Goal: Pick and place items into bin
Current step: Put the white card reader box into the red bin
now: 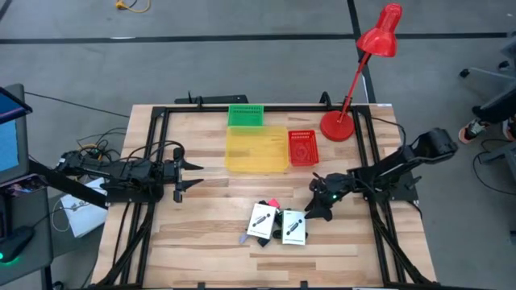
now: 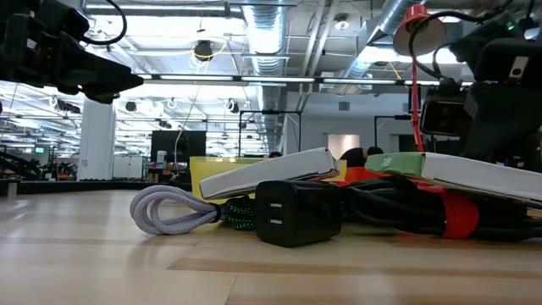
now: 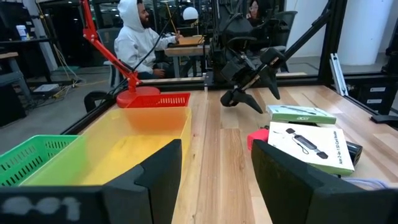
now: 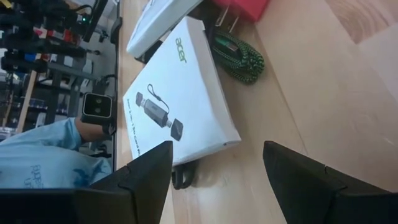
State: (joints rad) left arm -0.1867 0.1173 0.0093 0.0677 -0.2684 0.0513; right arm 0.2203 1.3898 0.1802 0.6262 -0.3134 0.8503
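The items lie in a small pile near the table's near edge. In the pile are two white carded boxes [image 1: 260,219] [image 1: 293,228], each printed with a black part. A black charger [image 2: 296,212], a looped grey cable [image 2: 169,212], a green braided cable [image 4: 239,53] and a pink piece [image 1: 272,201] lie with them. My right gripper [image 1: 313,198] is open just right of the pile, and its wrist view looks onto the nearer white box [image 4: 177,99]. My left gripper [image 1: 193,177] waits open at the table's left, level with the yellow bin [image 1: 256,149].
A green bin [image 1: 245,115] and a red bin [image 1: 302,147] flank the yellow one toward the far edge. A red desk lamp [image 1: 339,125] stands at the far right corner. Black frame rails run along the table's sides. A person sits beyond the table [image 3: 137,37].
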